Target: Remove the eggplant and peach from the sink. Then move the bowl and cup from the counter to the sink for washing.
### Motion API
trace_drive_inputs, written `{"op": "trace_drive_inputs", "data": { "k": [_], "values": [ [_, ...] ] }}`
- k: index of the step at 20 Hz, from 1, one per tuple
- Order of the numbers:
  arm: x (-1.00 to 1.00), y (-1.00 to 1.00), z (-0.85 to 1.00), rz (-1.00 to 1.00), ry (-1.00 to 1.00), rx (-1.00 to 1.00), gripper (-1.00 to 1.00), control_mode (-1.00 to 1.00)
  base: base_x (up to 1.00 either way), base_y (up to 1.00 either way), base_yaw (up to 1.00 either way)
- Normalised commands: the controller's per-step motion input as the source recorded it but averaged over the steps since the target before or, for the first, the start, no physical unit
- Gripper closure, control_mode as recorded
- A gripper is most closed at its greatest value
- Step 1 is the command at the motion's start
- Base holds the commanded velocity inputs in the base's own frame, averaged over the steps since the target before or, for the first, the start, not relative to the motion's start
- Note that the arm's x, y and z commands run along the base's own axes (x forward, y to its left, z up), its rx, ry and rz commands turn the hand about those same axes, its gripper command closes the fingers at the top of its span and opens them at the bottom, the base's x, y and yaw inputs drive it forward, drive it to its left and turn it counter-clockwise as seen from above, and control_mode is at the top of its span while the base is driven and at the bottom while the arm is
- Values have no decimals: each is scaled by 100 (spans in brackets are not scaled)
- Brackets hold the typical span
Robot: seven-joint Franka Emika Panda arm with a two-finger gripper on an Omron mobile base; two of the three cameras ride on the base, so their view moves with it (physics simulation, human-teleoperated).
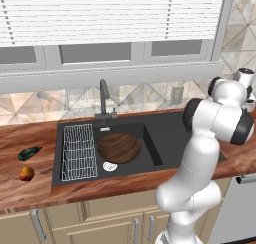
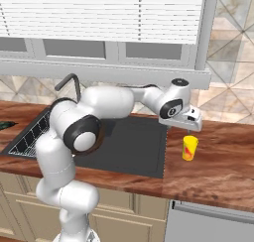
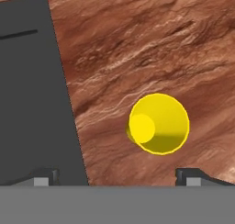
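Note:
The yellow cup (image 2: 189, 148) with a red mark stands upright on the wooden counter just right of the black sink (image 2: 134, 147). My gripper (image 2: 190, 130) hangs above and a little to the left of it, open and holding nothing. Looking down from the hand, the cup (image 3: 158, 123) shows its open mouth, a little right of the middle of my gripper (image 3: 118, 177). The brown bowl (image 1: 118, 148) lies in the basin of the sink (image 1: 165, 138). The dark eggplant (image 1: 29, 152) and the orange-red peach (image 1: 26, 174) lie on the counter left of the sink.
A wire rack (image 1: 79, 152) sits in the sink's left part and a dark faucet (image 1: 103, 100) rises behind the basin. The sink's flat drainboard (image 3: 32, 90) borders the cup's spot. Wooden counter (image 2: 223, 161) stretches right of the cup.

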Motion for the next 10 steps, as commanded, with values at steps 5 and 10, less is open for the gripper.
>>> {"op": "trace_drive_inputs", "data": {
  "k": [5, 10],
  "values": [
    [8, -10, -11, 0, 0, 0, -100, -100, 0, 0, 0],
    [0, -11, -5, 0, 0, 0, -100, -100, 0, 0, 0]
  ]
}}
